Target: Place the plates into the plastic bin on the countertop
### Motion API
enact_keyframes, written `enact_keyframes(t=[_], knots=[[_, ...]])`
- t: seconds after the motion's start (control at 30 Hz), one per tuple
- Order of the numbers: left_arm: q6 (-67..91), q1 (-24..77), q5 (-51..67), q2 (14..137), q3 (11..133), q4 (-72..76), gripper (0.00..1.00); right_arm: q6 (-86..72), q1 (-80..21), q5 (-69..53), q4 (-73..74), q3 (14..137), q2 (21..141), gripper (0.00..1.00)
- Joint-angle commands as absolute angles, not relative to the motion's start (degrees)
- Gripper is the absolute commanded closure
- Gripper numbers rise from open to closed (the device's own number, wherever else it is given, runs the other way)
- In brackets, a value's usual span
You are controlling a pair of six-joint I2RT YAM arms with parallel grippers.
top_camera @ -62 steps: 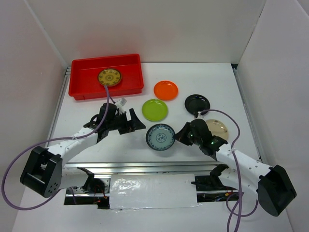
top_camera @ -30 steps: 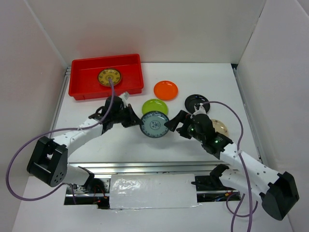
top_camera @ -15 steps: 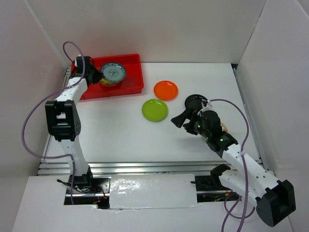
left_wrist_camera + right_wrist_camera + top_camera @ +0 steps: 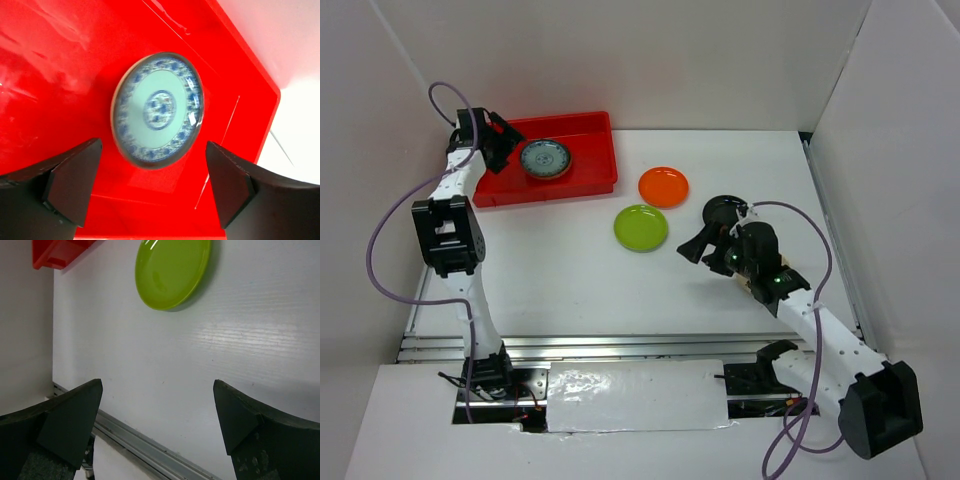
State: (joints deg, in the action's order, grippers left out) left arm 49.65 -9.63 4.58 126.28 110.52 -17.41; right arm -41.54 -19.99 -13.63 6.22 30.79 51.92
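**Left claw (image 4: 152, 192) open over shallow red plastic bin (image 4: 60, 60)**

Its fingers (image 4: 70, 185) stand wide apart above the round blue-grey patterned plate (image 4: 159, 107), lying flat in the bin. Right claw (image 4: 155, 425) gapes empty over the white bench (image 4: 200, 350), near a round lime-green plate (image 4: 172, 270).

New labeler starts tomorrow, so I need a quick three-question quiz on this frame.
1. True or false: the blue-grey patterned plate lies inside the red bin.
2. Which plate shows in the right wrist view? A the orange plate, B the lime green plate, C the black plate.
3. Fill in: the left gripper above the bin stands ____, holding nothing.
Key: 1 true. 2 B. 3 open.
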Motion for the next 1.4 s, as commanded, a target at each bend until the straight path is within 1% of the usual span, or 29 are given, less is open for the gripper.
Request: enact_keyframes(t=[0.0, 0.07, 0.13, 0.17, 0.2, 0.23, 0.27, 0.3, 0.37, 0.4, 0.47, 0.5, 0.57, 0.6, 0.67, 0.7, 0.77, 0.8, 0.87, 0.9, 0.97, 1.0, 1.07, 1.1, 1.17, 1.2, 1.23, 1.3, 1.37], knots=[[49.0, -10.3, 8.4, 123.0, 109.3, -15.9, 0.01, -40.9, -18.9, -15.6, 1.8, 31.5, 56.4, 0.00], [49.4, -10.3, 8.4, 121.5, 108.3, -17.6, 0.01, -41.4, -18.5, -15.4, 0.3, 33.7, 59.4, 0.00], [49.7, -10.5, 8.9, 118.5, 107.8, -18.6, 0.01, -41.6, -18.5, -14.4, 0.3, 36.5, 65.6, 0.00], [50.0, -10.4, 9.0, 117.0, 104.9, -19.8, 0.01, -41.5, -18.9, -13.6, -2.6, 38.3, 68.5, 0.00], [50.3, -10.1, 8.9, 113.1, 103.1, -19.9, 0.01, -41.3, -18.9, -12.7, -2.5, 40.3, 75.4, 0.00], [50.3, -9.4, 8.6, 110.6, 101.1, -20.0, 0.01, -41.2, -18.9, -11.8, -1.9, 45.4, 78.8, 0.00], [50.4, -8.9, 6.6, 108.1, 96.9, -21.1, 0.01, -41.4, -18.8, -11.6, -1.3, 48.0, 86.4, 0.00], [49.4, -8.0, 5.5, 102.5, 94.8, -21.3, 0.01, -41.7, -18.7, -11.9, -1.1, 50.4, 86.5, 0.00], [48.7, -5.6, 2.9, 96.8, 88.4, -23.1, 0.01, -42.8, -18.4, -13.1, -2.5, 55.6, 97.6, 0.00], [47.7, -4.9, 2.3, 91.0, 86.2, -23.6, 0.01, -43.3, -18.5, -13.3, -2.6, 58.1, 99.8, 0.00], [47.0, -2.9, 2.4, 85.6, 79.3, -23.6, 0.01, -44.5, -18.5, -13.0, -3.1, 59.6, 104.6, 0.01], [45.8, -1.9, 2.1, 80.0, 77.2, -22.9, 0.01, -44.7, -18.7, -13.2, -3.3, 60.1, 105.8, 0.03], [44.7, -0.5, 1.4, 75.9, 72.8, -24.3, 0.01, -45.6, -18.9, -13.1, -3.2, 61.4, 108.4, 0.06], [43.5, 1.6, 0.8, 72.0, 71.7, -25.5, 0.01, -45.8, -19.3, -13.4, -3.4, 61.6, 109.0, 0.11], [42.5, 2.8, 1.1, 67.2, 68.7, -26.8, 0.01, -46.1, -19.7, -13.7, -3.0, 62.4, 110.6, 0.21], [41.6, 3.0, 1.4, 65.8, 67.9, -27.6, 0.01, -46.1, -20.1, -13.6, -2.3, 63.4, 111.4, 0.34], [40.8, 3.3, 1.8, 63.1, 65.6, -28.8, 0.01, -46.3, -20.8, -12.9, -2.1, 63.3, 111.0, 0.46], [39.8, 3.3, 1.9, 61.0, 65.0, -29.4, 0.01, -46.6, -21.0, -12.5, -1.9, 63.1, 110.7, 0.56], [38.9, 3.3, 2.0, 59.3, 63.6, -30.0, 0.01, -46.9, -21.0, -13.0, -1.4, 63.2, 111.0, 0.62], [38.2, 3.3, 1.8, 58.5, 63.4, -30.3, 0.01, -46.8, -21.1, -13.2, -1.2, 63.3, 111.1, 0.70], [36.9, 3.3, 2.5, 57.9, 62.1, -30.7, 0.01, -47.1, -21.7, -13.6, -2.0, 62.8, 110.7, 0.78], [36.7, 3.3, 3.1, 57.8, 61.5, -30.4, 0.01, -47.4, -21.8, -13.4, -1.9, 62.2, 110.5, 1.00], [36.3, 3.3, 7.3, 57.7, 58.9, -28.0, 0.01, -47.8, -23.0, -13.2, -3.2, 60.7, 107.4, 1.00], [36.2, 3.3, 9.4, 57.9, 57.9, -26.7, 0.01, -47.7, -24.0, -10.9, -3.2, 59.3, 105.5, 1.00], [36.1, 3.5, 15.0, 58.7, 55.3, -23.4, 0.01, -46.1, -26.5, -6.4, -0.5, 59.1, 99.7, 1.00], [36.0, 3.8, 19.7, 60.3, 55.1, -22.2, 0.01, -45.4, -29.6, -1.6, 3.0, 59.9, 97.8, 1.00], [35.9, 4.6, 21.8, 61.2, 54.9, -21.3, 0.01, -44.7, -30.9, -0.4, 6.2, 60.0, 94.1, 1.00], [35.9, 6.1, 26.4, 63.7, 54.6, -18.2, 0.01, -44.6, -32.9, -1.7, 6.8, 58.9, 90.8, 1.00], [35.9, 7.1, 27.2, 65.7, 54.2, -17.1, 0.01, -44.7, -33.6, -4.2, 6.2, 57.8, 86.5, 1.00]])
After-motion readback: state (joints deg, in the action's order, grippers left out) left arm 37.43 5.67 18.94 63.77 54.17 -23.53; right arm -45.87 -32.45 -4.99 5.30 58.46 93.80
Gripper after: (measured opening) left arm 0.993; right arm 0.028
